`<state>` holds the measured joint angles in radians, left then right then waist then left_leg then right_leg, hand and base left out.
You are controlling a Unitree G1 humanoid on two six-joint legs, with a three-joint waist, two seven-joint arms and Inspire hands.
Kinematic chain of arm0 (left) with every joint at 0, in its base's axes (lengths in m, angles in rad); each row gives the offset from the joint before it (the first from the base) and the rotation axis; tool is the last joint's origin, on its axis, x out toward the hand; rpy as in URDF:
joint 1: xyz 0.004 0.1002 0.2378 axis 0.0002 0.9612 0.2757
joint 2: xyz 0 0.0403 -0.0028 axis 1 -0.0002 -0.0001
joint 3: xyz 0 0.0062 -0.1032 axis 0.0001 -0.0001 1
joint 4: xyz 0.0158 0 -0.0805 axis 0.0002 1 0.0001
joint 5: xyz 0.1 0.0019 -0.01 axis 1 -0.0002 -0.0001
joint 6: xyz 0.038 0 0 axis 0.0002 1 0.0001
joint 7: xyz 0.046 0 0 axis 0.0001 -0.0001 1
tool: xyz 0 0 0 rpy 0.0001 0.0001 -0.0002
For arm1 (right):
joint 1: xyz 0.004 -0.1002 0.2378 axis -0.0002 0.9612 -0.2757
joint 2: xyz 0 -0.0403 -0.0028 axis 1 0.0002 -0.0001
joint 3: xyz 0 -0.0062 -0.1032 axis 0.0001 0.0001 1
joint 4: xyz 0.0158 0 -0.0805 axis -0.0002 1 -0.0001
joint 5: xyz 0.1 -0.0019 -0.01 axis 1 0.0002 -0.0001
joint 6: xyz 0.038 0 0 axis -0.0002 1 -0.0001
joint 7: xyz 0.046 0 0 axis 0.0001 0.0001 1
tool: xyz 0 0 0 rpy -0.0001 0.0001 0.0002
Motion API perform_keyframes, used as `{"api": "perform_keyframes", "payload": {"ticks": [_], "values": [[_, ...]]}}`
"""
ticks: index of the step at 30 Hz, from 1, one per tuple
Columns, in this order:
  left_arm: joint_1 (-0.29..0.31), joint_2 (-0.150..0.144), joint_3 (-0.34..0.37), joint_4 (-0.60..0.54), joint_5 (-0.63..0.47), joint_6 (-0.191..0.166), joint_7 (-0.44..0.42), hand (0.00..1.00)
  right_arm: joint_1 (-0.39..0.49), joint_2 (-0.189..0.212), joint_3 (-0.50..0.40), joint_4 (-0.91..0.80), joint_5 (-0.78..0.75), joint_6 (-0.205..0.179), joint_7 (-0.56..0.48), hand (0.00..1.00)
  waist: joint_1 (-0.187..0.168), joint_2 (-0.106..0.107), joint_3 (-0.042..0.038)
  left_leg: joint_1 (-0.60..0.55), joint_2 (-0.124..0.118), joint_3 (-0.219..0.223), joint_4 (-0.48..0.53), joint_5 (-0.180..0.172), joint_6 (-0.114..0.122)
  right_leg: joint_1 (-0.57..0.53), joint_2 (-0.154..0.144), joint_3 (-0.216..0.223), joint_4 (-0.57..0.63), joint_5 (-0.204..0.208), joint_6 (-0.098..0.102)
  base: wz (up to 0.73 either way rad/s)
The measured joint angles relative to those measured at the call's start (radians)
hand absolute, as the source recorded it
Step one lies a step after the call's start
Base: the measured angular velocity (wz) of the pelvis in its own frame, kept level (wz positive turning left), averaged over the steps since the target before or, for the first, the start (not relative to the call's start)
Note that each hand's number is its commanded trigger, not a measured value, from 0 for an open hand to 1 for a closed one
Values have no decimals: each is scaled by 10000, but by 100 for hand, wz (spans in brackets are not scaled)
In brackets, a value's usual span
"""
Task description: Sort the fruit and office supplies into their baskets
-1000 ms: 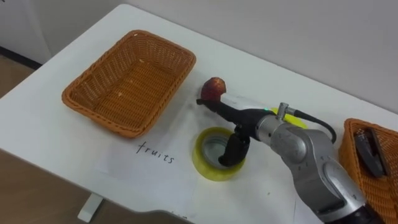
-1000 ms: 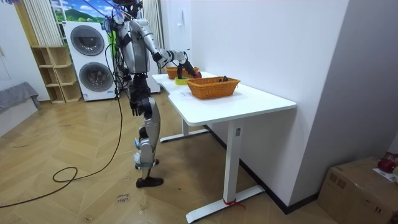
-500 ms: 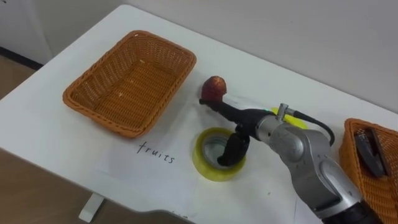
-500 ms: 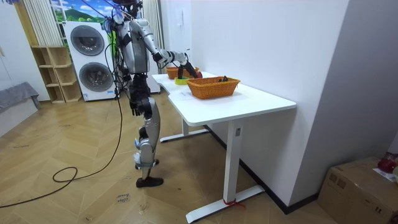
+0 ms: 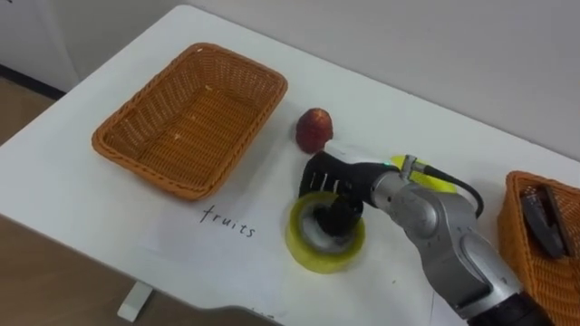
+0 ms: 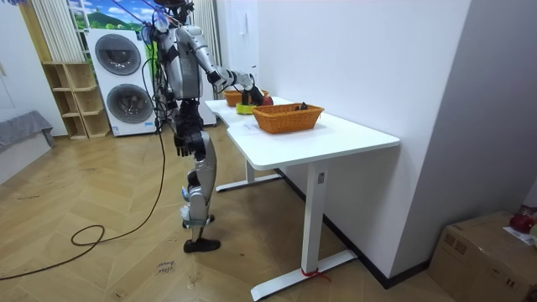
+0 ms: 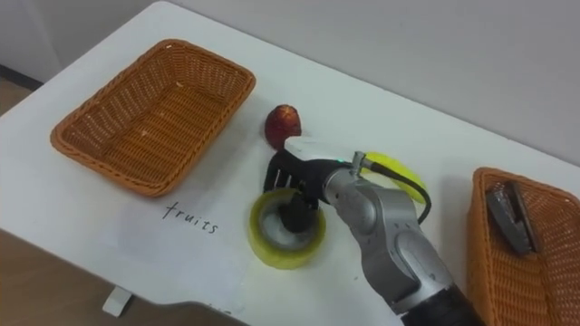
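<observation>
The yellow roll of tape (image 5: 319,260) lies flat on the white table (image 5: 72,195), near the front edge. We see the right hand (image 5: 331,179) on top of it, thumb down inside the core and dark fingers (image 7: 283,170) curled over the far rim, closing on the roll's wall between them. Just beyond the hand sits a red, rounded fruit (image 5: 314,129), apart from the roll. A yellow-green thing (image 5: 433,179) peeks out behind the wrist, and we cannot tell what it is. On the robot's left stands a rectangular orange wicker basket (image 5: 195,118), and the handwritten word "fruits" (image 5: 227,222) lies before it. A second wicker basket (image 5: 515,237) on the right holds a dark stapler (image 5: 544,217). In the room view the robot stands upright at the table's end, its left hand (image 6: 181,144) hanging by its hip.
</observation>
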<state>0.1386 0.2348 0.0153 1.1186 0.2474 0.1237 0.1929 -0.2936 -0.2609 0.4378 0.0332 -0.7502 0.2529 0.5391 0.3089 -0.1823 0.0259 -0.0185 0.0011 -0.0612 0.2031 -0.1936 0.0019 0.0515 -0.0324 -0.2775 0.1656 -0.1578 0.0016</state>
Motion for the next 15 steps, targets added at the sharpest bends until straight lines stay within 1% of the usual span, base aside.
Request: {"api": "perform_keyframes", "payload": {"ticks": [11,14,15], "values": [[-23,4,5,15,9,-10,2,0,17,-37,24,78,62,-16,66,100,1,-12,-9,100,4,18,-67,1,1,62,2,24,10,0,0,0],[74,9,5,-20,-4,-9,3,0,69,-114,23,76,380,-20,-31,100,-2,-56,-43,88,4,31,-56,2,1,36,12,167,11,0,0,0],[91,8,6,-41,0,-9,3,0,184,-195,5,45,570,-38,-139,100,-29,-91,-76,131,3,55,-44,4,3,28,12,287,12,0,0,-4]]}}
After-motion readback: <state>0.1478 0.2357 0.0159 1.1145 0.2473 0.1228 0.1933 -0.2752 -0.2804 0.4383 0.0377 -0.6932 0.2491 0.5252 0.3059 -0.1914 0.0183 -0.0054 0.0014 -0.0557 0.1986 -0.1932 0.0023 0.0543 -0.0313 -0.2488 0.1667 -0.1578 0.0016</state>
